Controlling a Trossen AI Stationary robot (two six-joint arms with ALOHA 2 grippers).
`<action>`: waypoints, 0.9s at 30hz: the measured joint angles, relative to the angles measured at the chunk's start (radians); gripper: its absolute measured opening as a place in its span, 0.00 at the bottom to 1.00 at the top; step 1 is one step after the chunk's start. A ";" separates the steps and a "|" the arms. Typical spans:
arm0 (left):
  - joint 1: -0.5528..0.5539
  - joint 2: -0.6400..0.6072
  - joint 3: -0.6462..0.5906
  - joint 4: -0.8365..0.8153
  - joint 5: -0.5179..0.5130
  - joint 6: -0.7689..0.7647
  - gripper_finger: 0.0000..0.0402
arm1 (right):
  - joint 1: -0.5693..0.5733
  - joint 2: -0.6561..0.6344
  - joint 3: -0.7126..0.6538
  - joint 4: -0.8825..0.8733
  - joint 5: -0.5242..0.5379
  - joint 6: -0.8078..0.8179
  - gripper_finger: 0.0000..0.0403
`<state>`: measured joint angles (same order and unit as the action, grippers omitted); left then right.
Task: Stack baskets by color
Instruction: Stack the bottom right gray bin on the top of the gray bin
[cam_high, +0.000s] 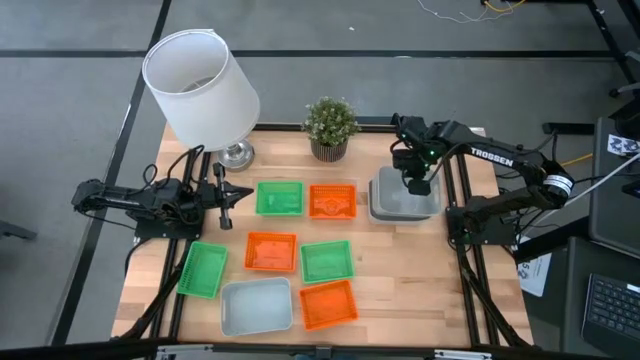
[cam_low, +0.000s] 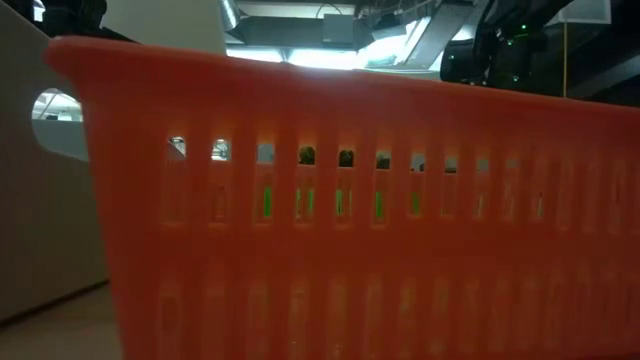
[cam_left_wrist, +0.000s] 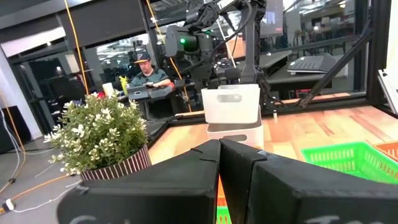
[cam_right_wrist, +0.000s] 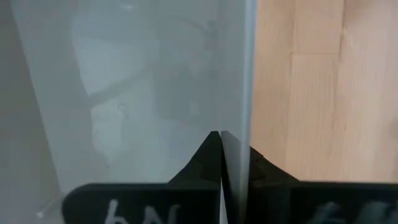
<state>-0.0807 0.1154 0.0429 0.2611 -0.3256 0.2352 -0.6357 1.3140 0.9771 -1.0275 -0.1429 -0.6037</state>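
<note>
Hovering over the grey baskets (cam_high: 404, 200) stacked just to the right of the potted plant (cam_high: 330, 127), the right gripper (cam_high: 417, 183) is holding its two dark fingers (cam_right_wrist: 205, 158) pressed together, with a pale grey basket wall (cam_right_wrist: 239, 74) running right up against them; whether that wall is being pinched between the fingers cannot be told. Beside the stack, bare wooden table (cam_right_wrist: 323, 81) is showing in the right wrist view. The left gripper (cam_high: 226, 206) is waiting well to the left of the plant, near the base of the white lampshade (cam_high: 200, 85), and its fingers (cam_left_wrist: 205, 163) are likewise sitting closed on nothing. Directly in front of the plant, a green basket (cam_high: 279, 198) and an orange basket (cam_high: 332, 201) are lying side by side. Farther from the plant, toward the front of the table, a second orange basket (cam_high: 271, 251) and a second green basket (cam_high: 327, 261) are resting next to each other, with a third green basket (cam_high: 203, 270) lying tilted off to their left. At the front edge, farthest from the plant, a single grey basket (cam_high: 257, 306) and a third orange basket (cam_high: 328, 305) are sitting side by side. That orange basket's slotted wall (cam_low: 360, 220) is filling the low view. Beyond the plant, in the left wrist view, a person in a cap (cam_left_wrist: 148, 73) is sitting at a desk in the room.
</note>
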 joint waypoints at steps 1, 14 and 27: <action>0.000 0.000 0.000 0.000 0.000 0.000 0.00 | 0.000 0.000 0.000 -0.001 0.000 0.000 0.01; 0.000 0.000 0.000 0.000 0.000 0.001 0.00 | 0.000 0.000 0.000 -0.008 -0.032 -0.003 0.07; 0.000 0.000 0.000 0.000 0.000 0.001 0.00 | 0.000 0.000 0.000 -0.031 -0.113 -0.005 0.07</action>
<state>-0.0807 0.1158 0.0425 0.2608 -0.3256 0.2359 -0.6357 1.3136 0.9771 -1.0585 -0.2558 -0.6085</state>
